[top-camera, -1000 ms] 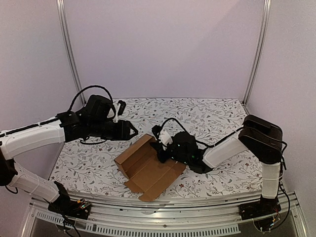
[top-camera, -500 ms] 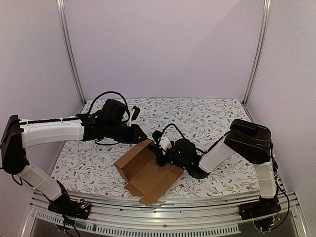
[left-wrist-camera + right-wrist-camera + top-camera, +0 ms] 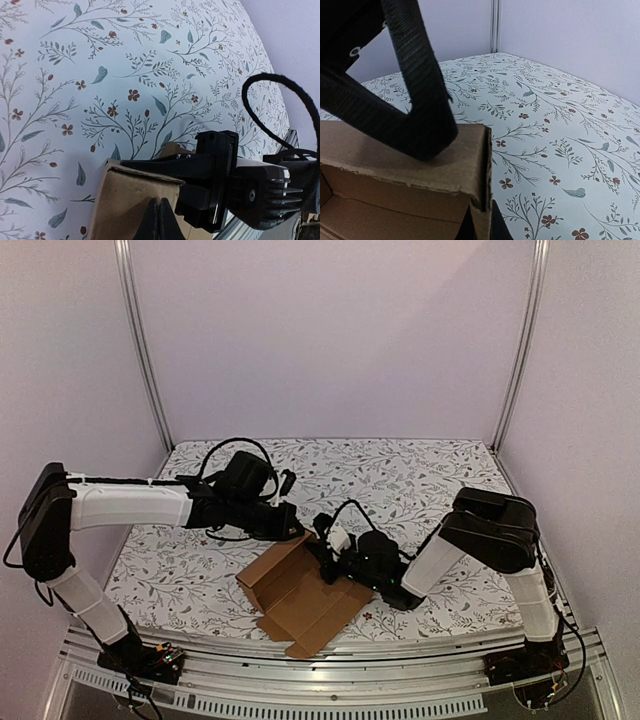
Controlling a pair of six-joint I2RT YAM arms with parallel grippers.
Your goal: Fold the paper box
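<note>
The paper box [image 3: 300, 592] is plain brown cardboard, partly folded, lying open near the table's front middle. My right gripper [image 3: 326, 558] is at its far right corner. In the right wrist view its jaws [image 3: 481, 220] are shut on the box's upright wall [image 3: 395, 155]. My left gripper [image 3: 296, 530] reaches in from the left, shut with nothing between its fingers. In the left wrist view its closed tips [image 3: 160, 217] rest on the top of the raised flap [image 3: 127, 200]. The right wrist view shows those black fingers [image 3: 420, 120] pressing on the same flap.
A floral cloth [image 3: 420, 480] covers the table. An aluminium rail [image 3: 330, 695] runs along the near edge, and upright posts [image 3: 140, 350] stand at the back corners. A black cable loop [image 3: 300, 110] hangs off the right arm beside the box.
My left arm has swung right and down onto the box's far flap while its gripper shut. The right gripper has kept its hold and moved down slightly.
</note>
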